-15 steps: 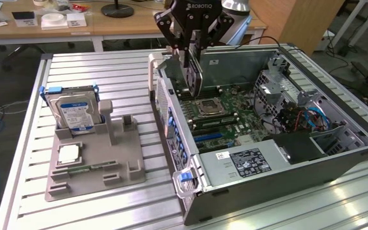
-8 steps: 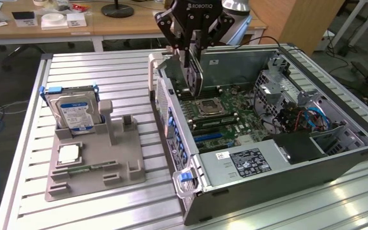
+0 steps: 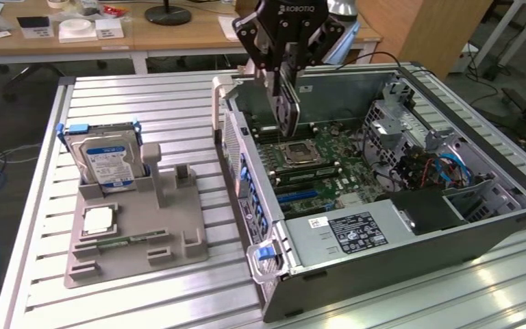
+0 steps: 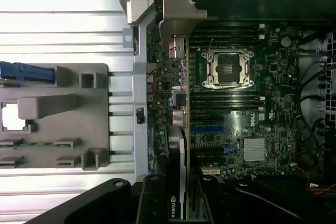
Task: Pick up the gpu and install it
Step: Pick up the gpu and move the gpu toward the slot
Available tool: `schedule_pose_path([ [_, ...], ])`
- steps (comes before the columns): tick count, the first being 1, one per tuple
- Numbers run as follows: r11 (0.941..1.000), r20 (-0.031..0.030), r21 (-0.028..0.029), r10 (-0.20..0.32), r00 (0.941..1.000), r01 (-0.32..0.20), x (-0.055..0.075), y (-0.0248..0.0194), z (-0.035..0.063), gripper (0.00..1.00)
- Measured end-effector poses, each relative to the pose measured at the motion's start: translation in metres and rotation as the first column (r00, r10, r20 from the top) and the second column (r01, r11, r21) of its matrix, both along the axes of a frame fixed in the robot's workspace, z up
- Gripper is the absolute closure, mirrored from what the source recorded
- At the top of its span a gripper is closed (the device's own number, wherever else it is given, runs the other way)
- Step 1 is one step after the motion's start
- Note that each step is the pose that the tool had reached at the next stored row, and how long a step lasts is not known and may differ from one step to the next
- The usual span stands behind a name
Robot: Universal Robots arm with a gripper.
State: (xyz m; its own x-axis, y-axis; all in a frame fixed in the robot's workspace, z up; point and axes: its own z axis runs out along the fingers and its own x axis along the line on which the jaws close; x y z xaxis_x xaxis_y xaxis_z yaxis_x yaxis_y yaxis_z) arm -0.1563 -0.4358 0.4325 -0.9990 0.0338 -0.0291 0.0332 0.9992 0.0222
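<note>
I hold the gpu [image 3: 289,110] edge-down in the gripper [image 3: 286,65], jaws closed on its upper edge, above the motherboard [image 3: 331,179] inside the open computer case [image 3: 409,250] on the table [image 3: 135,103].

The gripper [image 3: 290,63] hangs over the open case [image 3: 482,226], its fingers clamped on the upper edge of the gpu [image 3: 287,103]. The card hangs upright, its lower end well above the motherboard [image 3: 336,179], near the case's rear wall and beside the CPU socket [image 3: 301,152]. On the exterior view's left, a grey holder [image 3: 144,236] on the slatted table [image 3: 153,103] carries an upright hard drive [image 3: 107,161], a CPU [image 3: 98,218] and a RAM stick [image 3: 121,241].
</note>
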Motion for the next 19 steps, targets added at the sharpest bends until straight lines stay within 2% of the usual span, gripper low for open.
schedule_pose_path([
  [19,1.0,0.0,0.0,0.0,1.0,0.0,0.049,0.0042,-0.0002,0.73],
])
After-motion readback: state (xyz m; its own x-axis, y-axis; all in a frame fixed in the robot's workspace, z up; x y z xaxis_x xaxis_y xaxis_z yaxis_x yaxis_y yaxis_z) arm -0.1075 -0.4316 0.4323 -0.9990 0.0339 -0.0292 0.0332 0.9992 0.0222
